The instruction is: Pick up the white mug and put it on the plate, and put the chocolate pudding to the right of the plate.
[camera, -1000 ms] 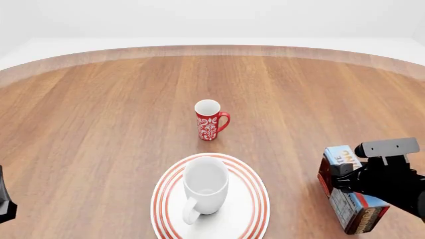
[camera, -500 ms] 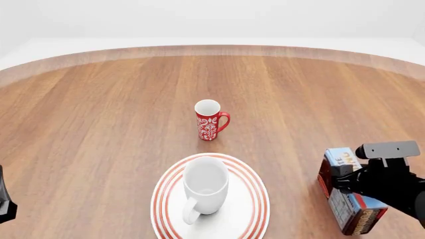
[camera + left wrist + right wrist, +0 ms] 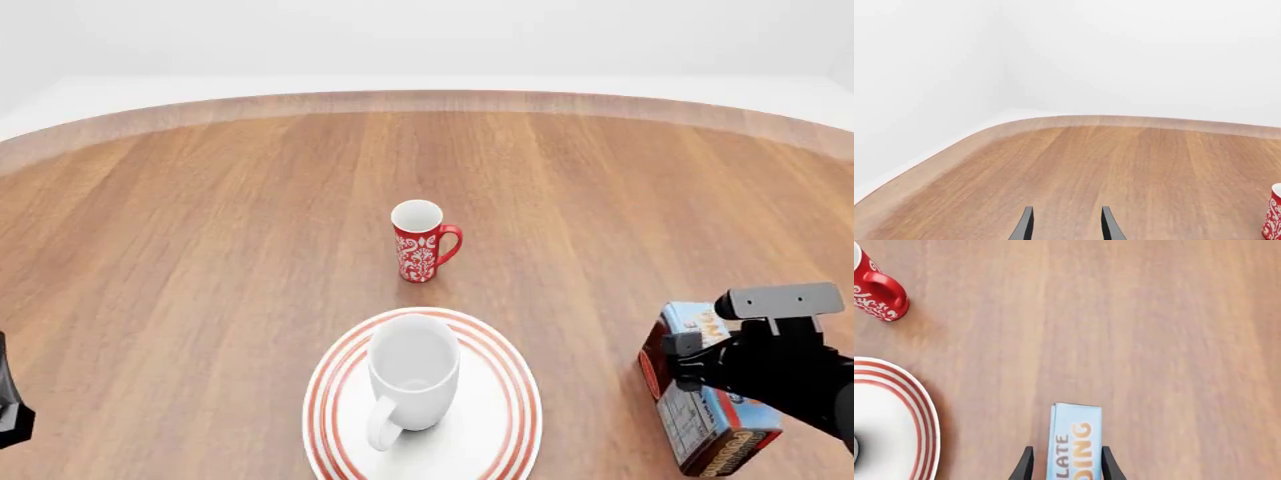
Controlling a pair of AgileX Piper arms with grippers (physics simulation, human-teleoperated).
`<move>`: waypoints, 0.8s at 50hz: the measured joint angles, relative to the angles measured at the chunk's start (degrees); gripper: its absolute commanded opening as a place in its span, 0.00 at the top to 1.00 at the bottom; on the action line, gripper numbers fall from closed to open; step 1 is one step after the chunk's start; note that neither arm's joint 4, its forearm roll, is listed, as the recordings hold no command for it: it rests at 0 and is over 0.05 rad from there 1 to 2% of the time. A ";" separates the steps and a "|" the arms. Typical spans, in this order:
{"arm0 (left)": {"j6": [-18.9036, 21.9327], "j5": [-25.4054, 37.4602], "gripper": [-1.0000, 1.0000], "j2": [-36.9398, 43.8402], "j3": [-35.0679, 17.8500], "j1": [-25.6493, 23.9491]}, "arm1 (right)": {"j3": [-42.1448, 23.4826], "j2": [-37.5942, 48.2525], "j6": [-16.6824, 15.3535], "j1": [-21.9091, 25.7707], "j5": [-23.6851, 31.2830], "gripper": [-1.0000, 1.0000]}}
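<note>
Your white mug (image 3: 412,378) stands upright on the plate (image 3: 501,430), with its handle toward your side; the red mug (image 3: 422,241) stands alone farther back on the tabletop (image 3: 200,250), well apart from the plate. Your right gripper (image 3: 1062,463) has its jaws open astride the chocolate pudding (image 3: 703,424), beside its two long sides, to the right of the plate and apart from it; you cannot tell if the carton touches the wood. Your left gripper (image 3: 1065,226) holds nothing; its jaws are spread a little over bare wood at the left.
</note>
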 measured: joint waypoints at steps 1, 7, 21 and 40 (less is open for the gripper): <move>0.00 0.00 0.00 0.00 0.00 0.00 | -0.19 -0.16 0.08 0.02 0.26 0.00; -0.03 0.01 0.00 0.00 0.00 0.00 | -1.61 -1.37 0.66 0.18 2.13 0.00; -0.07 0.01 0.00 0.00 0.00 -0.03 | -5.46 -4.32 2.19 0.70 6.46 0.00; -0.05 -0.02 0.00 0.00 0.00 -0.08 | -12.65 -10.30 5.57 1.83 13.01 0.00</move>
